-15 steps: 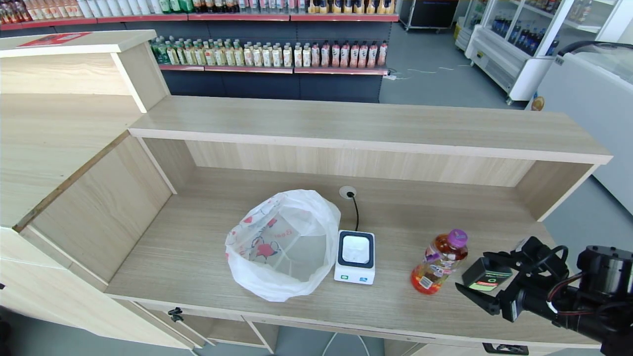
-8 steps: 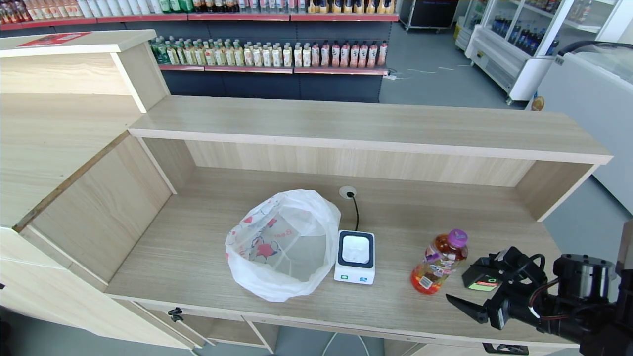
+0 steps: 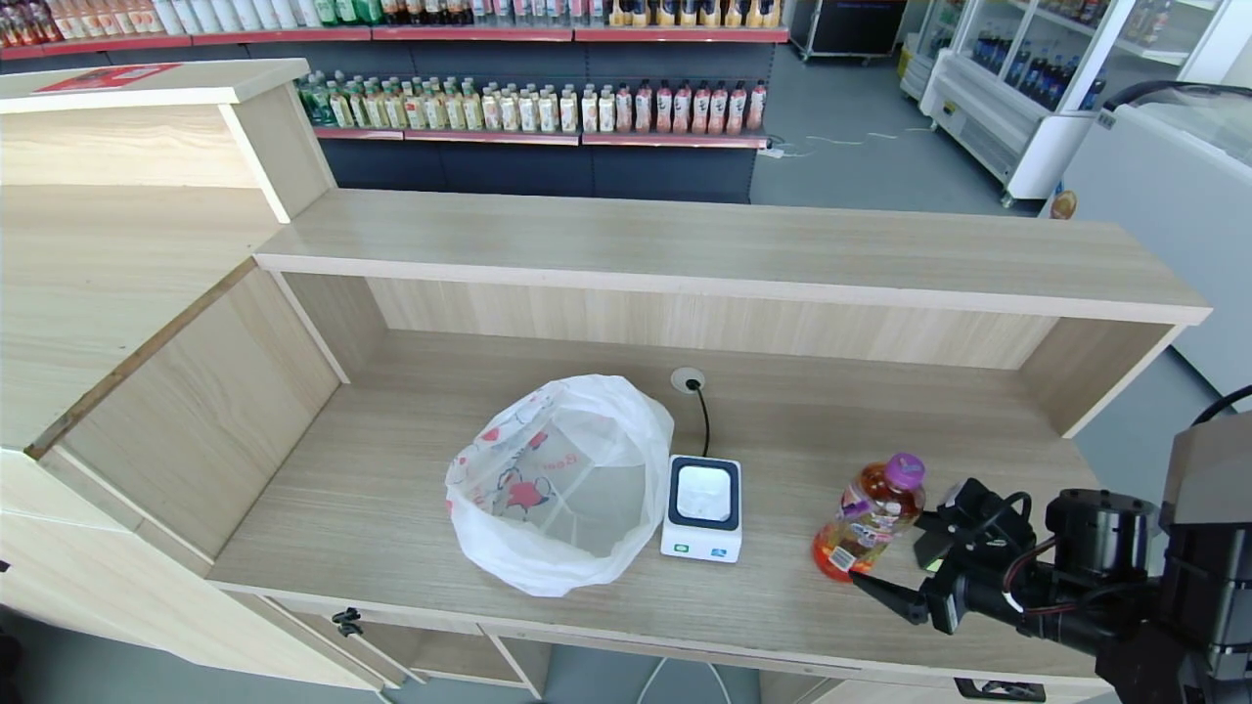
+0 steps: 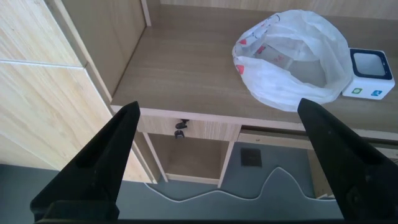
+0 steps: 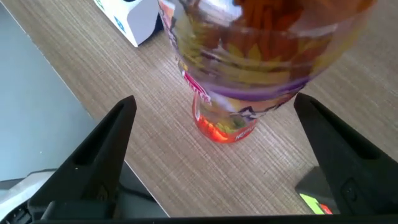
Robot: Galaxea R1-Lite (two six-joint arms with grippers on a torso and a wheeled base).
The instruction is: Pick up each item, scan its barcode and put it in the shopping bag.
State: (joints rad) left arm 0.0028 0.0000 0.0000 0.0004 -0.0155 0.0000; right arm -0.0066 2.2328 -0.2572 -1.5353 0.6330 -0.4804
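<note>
Standing wide open just right of the bottle (image 3: 871, 518), our right gripper (image 5: 216, 102) could topple it with one clipped finger.

No words or numbers can be read for sure. The bottle (image 3: 870, 518) has a bright label (image 3: 863, 534) wrapped round it. A small white barcode sticker (image 3: 841, 558) sits near its bottom (the lines are too tiny to make out). The shopping bag (image 3: 558, 484) has red pictures and marks (image 3: 528, 491) printed on it, too faint to read. The scanner (image 3: 701, 507) has one green square (image 3: 682, 549) and one blue square (image 3: 719, 553) on its front. A red sign (image 3: 108, 77) lies on top of the tall counter (image 3: 196, 93), its print too small.
</note>
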